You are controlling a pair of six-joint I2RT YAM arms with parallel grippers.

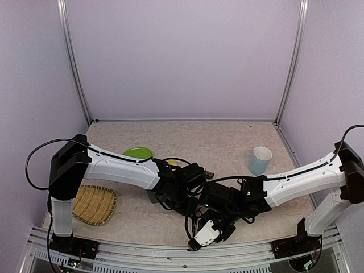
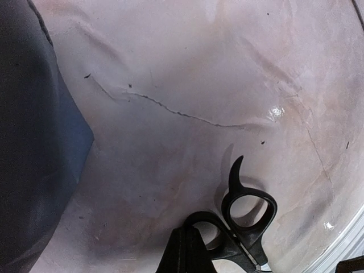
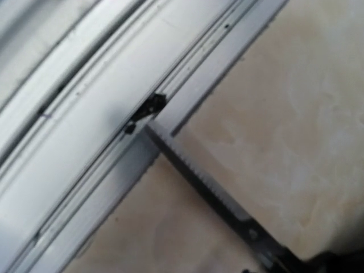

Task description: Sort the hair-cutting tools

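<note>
Black-handled scissors [image 2: 250, 211] show their finger loops in the left wrist view, casting a shadow on the table. My left gripper [image 2: 192, 250] is shut, its tips pinched on the rim of the nearer loop. In the right wrist view a toothed silver scissors blade [image 3: 210, 187] runs diagonally, its tip reaching the metal rail [image 3: 85, 114]. The right gripper's own fingers are out of that frame. From above, both wrists meet low at the centre: left gripper [image 1: 192, 206], right gripper [image 1: 206, 230]. The scissors are partly hidden under them. A toothed, comb-like tool part shows just behind the left gripper.
A grey pouch [image 2: 34, 142] lies left of the left gripper. A woven basket [image 1: 94, 205] sits front left, a green plate [image 1: 138, 152] and a yellow sponge [image 1: 172, 163] behind the left arm, and a blue-and-white cup [image 1: 260, 160] back right. The rail [image 1: 170, 253] edges the table.
</note>
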